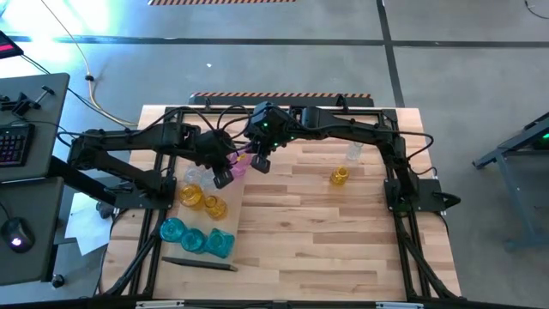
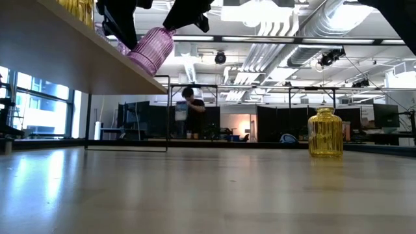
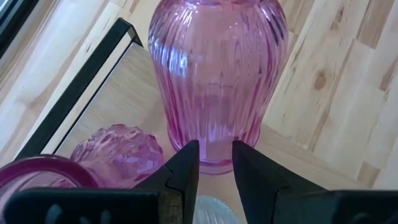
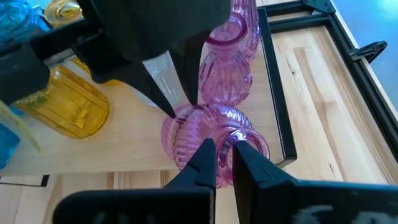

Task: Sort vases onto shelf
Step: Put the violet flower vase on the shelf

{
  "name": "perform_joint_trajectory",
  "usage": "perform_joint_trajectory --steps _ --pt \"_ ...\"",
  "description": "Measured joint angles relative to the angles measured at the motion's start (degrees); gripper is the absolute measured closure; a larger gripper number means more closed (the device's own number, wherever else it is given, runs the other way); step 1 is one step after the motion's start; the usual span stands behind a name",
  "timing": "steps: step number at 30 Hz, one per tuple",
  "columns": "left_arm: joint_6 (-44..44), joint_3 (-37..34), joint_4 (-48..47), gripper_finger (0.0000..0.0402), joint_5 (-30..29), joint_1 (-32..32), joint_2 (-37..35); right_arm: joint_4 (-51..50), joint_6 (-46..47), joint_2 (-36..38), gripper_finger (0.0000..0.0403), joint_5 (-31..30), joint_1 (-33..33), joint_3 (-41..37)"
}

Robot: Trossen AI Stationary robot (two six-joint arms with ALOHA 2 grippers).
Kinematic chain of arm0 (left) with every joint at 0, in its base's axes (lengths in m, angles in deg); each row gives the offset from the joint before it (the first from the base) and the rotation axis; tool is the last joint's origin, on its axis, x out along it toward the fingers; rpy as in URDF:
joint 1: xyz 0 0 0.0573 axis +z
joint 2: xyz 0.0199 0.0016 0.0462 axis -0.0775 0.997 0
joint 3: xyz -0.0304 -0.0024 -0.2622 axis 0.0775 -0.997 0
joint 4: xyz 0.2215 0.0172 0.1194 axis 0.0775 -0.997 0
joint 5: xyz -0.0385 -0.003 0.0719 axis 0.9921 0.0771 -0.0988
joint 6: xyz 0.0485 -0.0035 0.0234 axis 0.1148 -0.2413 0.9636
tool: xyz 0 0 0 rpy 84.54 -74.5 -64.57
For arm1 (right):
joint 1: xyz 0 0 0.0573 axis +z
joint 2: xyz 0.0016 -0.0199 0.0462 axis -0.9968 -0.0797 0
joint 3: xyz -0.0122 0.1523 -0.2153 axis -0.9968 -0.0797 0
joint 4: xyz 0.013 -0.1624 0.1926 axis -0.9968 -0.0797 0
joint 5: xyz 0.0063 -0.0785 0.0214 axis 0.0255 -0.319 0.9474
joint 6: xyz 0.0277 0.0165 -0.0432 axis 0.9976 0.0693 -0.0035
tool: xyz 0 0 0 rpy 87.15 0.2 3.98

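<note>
Your right gripper [image 4: 222,151] is pinched tight on the rim of a pink ribbed vase [image 4: 205,134], its fingers closed across the glass lip at the mouth. The vase hangs tilted at the end of the shelf [image 2: 78,58], its base beside the shelf's edge; whether it touches the board cannot be told. Your left gripper [image 3: 214,163] sits just behind that same vase, its fingers narrowly parted with nothing between them, tips close to the vase's base. The vase is translucent pink glass with fine vertical ribs, broad in the body and narrower at the neck. More pink vases [image 4: 233,37] stand just beyond it on the shelf, and a yellow vase [image 4: 65,102] stands alongside.
</note>
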Motion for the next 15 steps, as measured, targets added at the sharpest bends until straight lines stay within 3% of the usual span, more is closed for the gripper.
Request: perform_joint_trajectory --steps 15 --pt "-1.82 -3.50 1.63 0.0314 -0.98 0.00 0.48 5.41 1.52 -0.42 0.0393 2.94 0.17 -0.06"
